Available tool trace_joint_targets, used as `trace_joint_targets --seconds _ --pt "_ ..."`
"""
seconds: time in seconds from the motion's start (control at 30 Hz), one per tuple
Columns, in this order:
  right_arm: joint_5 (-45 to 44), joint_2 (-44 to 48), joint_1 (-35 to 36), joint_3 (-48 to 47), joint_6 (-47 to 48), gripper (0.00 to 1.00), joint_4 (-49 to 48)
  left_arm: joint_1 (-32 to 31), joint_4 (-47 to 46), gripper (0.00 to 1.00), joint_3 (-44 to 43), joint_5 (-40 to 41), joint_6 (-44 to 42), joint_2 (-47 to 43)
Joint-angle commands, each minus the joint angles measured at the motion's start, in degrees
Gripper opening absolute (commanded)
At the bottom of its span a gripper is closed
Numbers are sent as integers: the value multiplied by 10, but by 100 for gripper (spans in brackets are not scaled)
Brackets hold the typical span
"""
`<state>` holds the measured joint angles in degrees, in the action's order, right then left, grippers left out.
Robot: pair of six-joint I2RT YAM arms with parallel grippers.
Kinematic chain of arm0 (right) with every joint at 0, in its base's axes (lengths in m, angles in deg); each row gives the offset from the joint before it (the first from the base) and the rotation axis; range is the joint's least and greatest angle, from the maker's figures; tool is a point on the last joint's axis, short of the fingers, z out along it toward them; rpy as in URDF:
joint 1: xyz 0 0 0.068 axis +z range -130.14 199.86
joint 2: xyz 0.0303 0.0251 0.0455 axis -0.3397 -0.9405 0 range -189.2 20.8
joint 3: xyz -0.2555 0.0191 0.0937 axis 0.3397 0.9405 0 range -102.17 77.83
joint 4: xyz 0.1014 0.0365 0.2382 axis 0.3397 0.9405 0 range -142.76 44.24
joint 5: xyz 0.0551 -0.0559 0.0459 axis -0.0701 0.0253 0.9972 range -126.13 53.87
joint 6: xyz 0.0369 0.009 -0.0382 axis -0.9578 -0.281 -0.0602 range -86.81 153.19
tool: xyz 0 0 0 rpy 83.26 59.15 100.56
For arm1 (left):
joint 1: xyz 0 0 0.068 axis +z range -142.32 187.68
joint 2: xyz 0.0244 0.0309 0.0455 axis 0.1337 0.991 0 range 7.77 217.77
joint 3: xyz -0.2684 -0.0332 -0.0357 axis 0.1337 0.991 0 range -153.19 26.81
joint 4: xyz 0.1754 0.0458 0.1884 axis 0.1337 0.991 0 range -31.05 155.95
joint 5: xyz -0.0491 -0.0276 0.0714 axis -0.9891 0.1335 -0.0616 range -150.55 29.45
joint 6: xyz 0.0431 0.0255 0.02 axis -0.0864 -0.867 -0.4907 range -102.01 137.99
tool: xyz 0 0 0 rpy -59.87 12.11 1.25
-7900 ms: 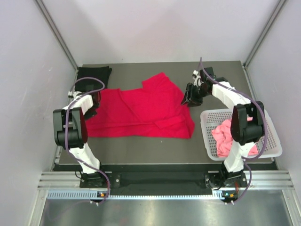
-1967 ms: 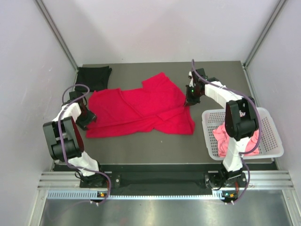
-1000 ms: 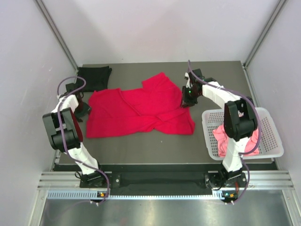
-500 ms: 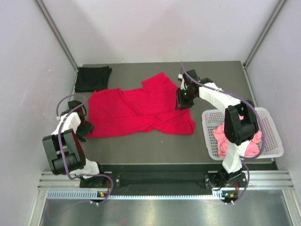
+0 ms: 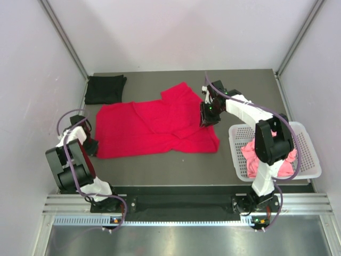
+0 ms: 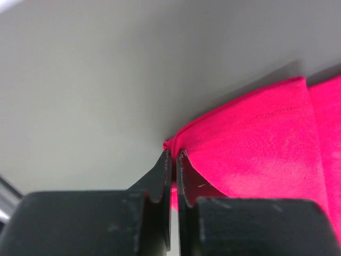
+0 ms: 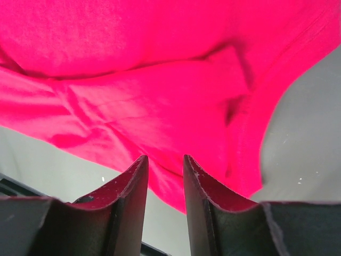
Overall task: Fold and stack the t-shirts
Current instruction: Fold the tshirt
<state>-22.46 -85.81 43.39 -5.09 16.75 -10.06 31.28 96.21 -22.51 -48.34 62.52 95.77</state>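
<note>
Red t-shirt [image 5: 149, 125] lies spread mid-table, rumpled, with one fold of cloth lapped over its near-right part. Its long axis runs left to right across the table [image 5: 160, 169]. The straight edge, which looks like the hem, faces your left arm; the sleeve lobes are toward the right arm.

Left gripper [image 6: 171, 154]: jaws all but closed, nipping the near-left corner of the red cloth right at the fingertips. It looks like a corner hold, so you can pull that edge taut or carry it over.

Right gripper [image 7: 165, 160]: over the shirt's right end with the jaws narrowly apart and red cloth showing in the gap. It does not grip the cloth. An arm at each end suggests straightening before the first fold.

Black t-shirt [image 5: 105, 89] sits folded at the far-left corner, probably the start of the stack. Salmon pink t-shirt [image 5: 258, 154] is bunched in the white lattice basket [image 5: 309, 160], not yet folded.
</note>
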Motion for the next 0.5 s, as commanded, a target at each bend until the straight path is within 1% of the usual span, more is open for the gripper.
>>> trace_joint_targets --seconds 0.0,0.03,0.07,0.13,0.23,0.33,0.43,0.47 --pt "15 27 6 -5 11 33 2 36 -17 0 -9 62 -39 -18" --pt "21 27 6 -1 12 32 0 38 -17 0 -14 73 -48 -18" --pt "29 32 6 12 12 32 -4 39 -20 0 -18 74 -63 -18" --pt "38 37 13 30 15 32 -5 39 -23 0 -17 69 -67 -18" --pt "40 26 34 34 40 32 35 39 -34 0 -3 59 -67 -17" --pt "26 32 62 52 55 34 49 41 -39 0 1 69 -79 -15" --pt "5 51 68 92 49 36 44 43 -38 0 -4 70 -87 -17" --pt "0 54 68 100 48 38 42 43 -38 0 -5 66 -86 -17"
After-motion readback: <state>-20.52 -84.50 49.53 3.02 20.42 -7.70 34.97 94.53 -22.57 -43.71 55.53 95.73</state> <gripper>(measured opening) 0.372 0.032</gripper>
